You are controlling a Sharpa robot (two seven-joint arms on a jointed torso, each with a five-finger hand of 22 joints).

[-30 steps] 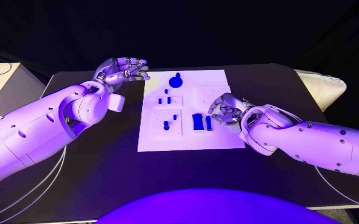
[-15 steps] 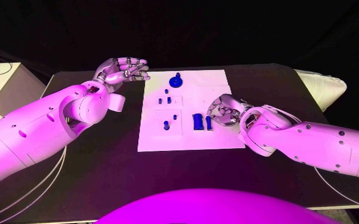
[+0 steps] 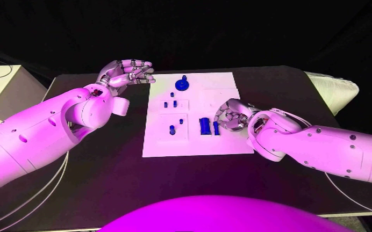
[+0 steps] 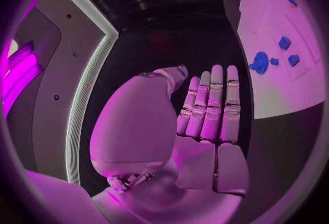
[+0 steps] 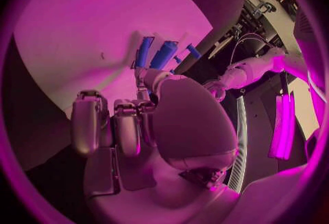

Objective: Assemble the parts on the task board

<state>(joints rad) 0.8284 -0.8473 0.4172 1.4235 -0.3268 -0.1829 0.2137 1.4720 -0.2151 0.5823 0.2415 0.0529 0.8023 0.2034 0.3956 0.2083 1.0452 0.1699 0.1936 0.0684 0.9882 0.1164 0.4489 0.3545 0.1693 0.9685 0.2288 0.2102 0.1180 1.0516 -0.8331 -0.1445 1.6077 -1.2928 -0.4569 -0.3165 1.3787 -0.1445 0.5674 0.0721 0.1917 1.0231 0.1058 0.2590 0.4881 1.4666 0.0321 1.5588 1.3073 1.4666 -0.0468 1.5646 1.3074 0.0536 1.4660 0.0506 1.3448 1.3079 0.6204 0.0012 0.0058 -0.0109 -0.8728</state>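
The white task board (image 3: 224, 89) lies mid-table. On it are a round blue part (image 3: 182, 84) at the far end, small blue pegs (image 3: 172, 130) on the left side, and two upright blue blocks (image 3: 205, 126) near the middle. My right hand (image 3: 233, 115) hovers just right of the blocks with its fingers curled in and nothing in them. In the right wrist view one fingertip (image 5: 142, 74) reaches close to the blocks (image 5: 154, 54). My left hand (image 3: 128, 73) is raised off the board's far left corner, and its fingers (image 4: 213, 103) lie straight and hold nothing.
The black table (image 3: 101, 162) surrounds the board on all sides. A pale object (image 3: 335, 91) sits past the table's right edge. A white box (image 3: 15, 89) stands at the left edge.
My right hand has held still beside the blue blocks. The left hand and the parts have stayed still.
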